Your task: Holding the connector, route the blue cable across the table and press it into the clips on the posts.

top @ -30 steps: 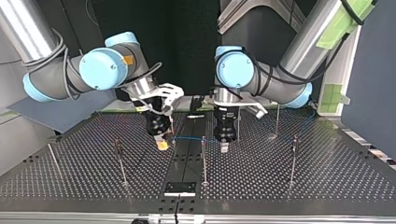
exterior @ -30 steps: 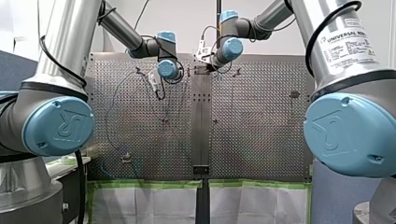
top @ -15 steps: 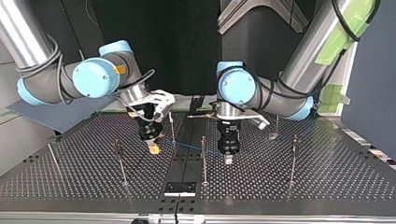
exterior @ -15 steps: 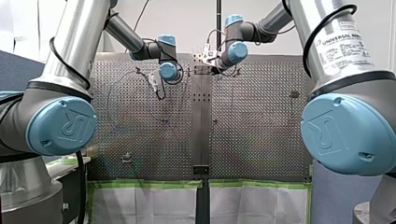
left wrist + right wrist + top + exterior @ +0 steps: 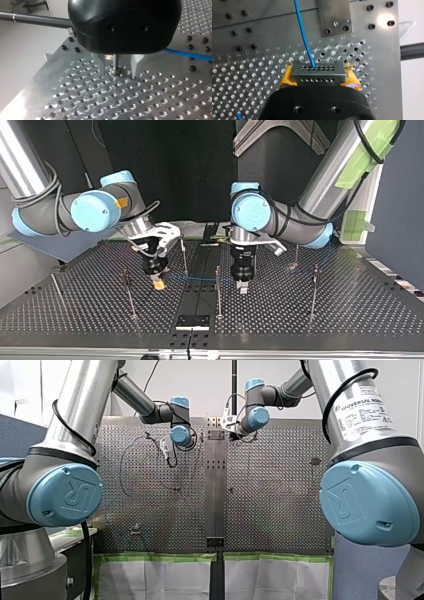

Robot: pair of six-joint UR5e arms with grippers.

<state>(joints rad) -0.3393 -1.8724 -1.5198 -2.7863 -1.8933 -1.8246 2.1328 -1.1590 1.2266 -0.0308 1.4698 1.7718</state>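
In the right wrist view my right gripper (image 5: 318, 81) has its yellow pads shut on a grey connector (image 5: 317, 72) with rows of small holes. The blue cable (image 5: 303, 35) runs from the connector away over the perforated table. In the top view this gripper (image 5: 158, 284) hangs low left of the centre strip, and the blue cable (image 5: 200, 279) stretches from it to my left gripper (image 5: 242, 287). In the left wrist view my left gripper (image 5: 119, 72) is open, its metal fingers either side of a thin post (image 5: 115, 61). The cable (image 5: 187, 53) passes beside it.
Several thin upright posts stand on the table, among them one (image 5: 218, 290) at the centre strip, one (image 5: 129, 292) to its left and one (image 5: 314, 290) to its right. A black plate (image 5: 192, 321) lies at the top view's front centre.
My right gripper has carried the connector towards the top view's left and nearer its front edge, drawing the cable along. My left gripper has come lower and a little nearer that edge.
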